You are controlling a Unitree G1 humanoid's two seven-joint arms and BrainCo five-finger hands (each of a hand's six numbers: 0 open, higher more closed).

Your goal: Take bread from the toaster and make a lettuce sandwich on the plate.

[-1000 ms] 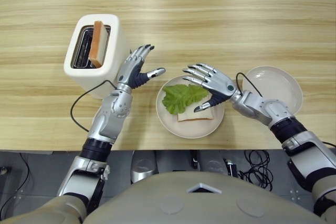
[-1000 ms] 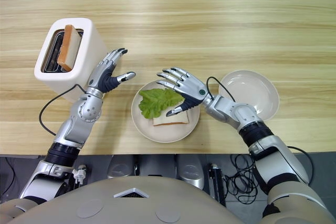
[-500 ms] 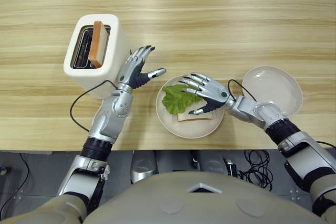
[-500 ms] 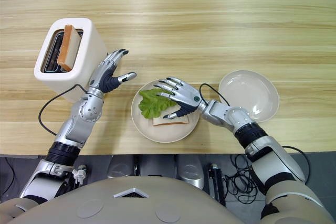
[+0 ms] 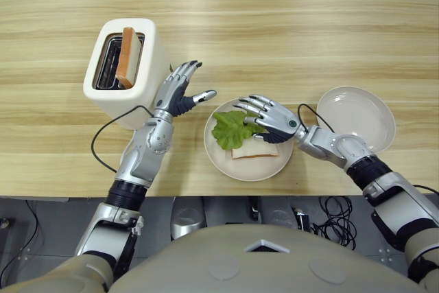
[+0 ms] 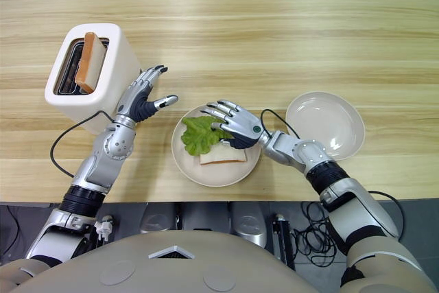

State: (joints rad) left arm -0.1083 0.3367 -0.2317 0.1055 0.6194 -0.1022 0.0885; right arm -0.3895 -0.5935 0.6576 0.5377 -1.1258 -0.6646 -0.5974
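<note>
A white toaster (image 5: 137, 80) stands at the left with one toasted bread slice (image 5: 127, 56) sticking up from its slot. Just right of it my left hand (image 5: 180, 90) is held open, touching nothing. On the round plate (image 5: 247, 171) lies a bread slice (image 5: 259, 149) with a green lettuce leaf (image 5: 230, 130) partly over its left end. My right hand (image 5: 272, 119) rests over the plate's right half, its fingers extended over the leaf and its thumb tip against the leaf's right edge. The leaf is bunched up there.
A second, empty white plate (image 5: 357, 118) sits at the right beside my right forearm. A black cable of my left arm loops out beside it. Bare wooden table (image 5: 274, 25) stretches behind everything.
My right hand came down and left onto the plate and its thumb closed against the lettuce, which now looks bunched. The left hand and toaster stayed put.
</note>
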